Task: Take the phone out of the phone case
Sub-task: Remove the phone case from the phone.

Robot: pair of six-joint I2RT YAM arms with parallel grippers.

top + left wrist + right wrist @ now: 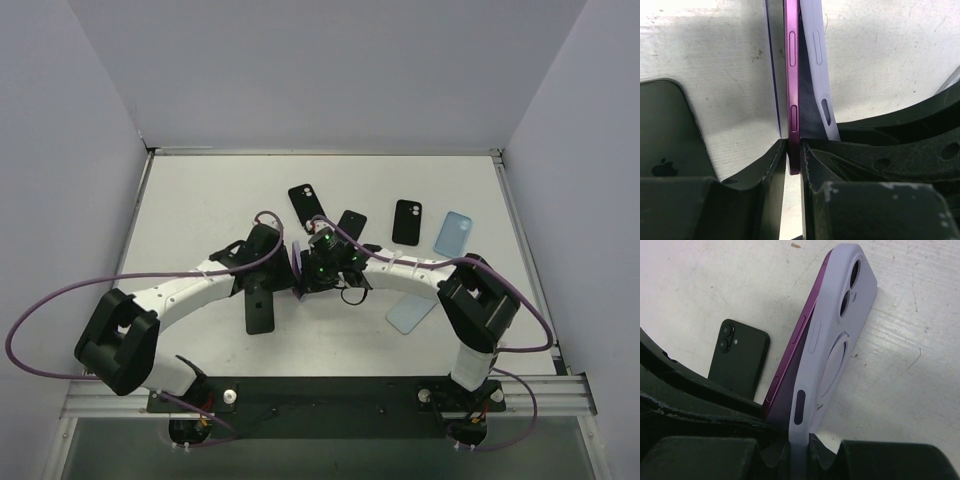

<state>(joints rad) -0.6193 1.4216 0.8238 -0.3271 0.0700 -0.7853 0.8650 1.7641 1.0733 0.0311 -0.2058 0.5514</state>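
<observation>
Left wrist: left end effector (pixel 792 160) pinches magenta slab phone (pixel 792 75) by its edge, between its tips. Right end effector (pixel 797 440) clamps soft lilac silicone case (pixel 840 340) lip alongside. Phone likely stiff, slick, fragile: hold frame edges, flex case.

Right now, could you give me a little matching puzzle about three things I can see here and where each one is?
Things:
1. purple phone
2. lilac case
3. pale blue case

Places:
a. lying flat on the table, untouched
b. edge pinched between the left fingers
c. edge pinched between the right fingers

Pairs: 1-b, 2-c, 3-a.
</observation>
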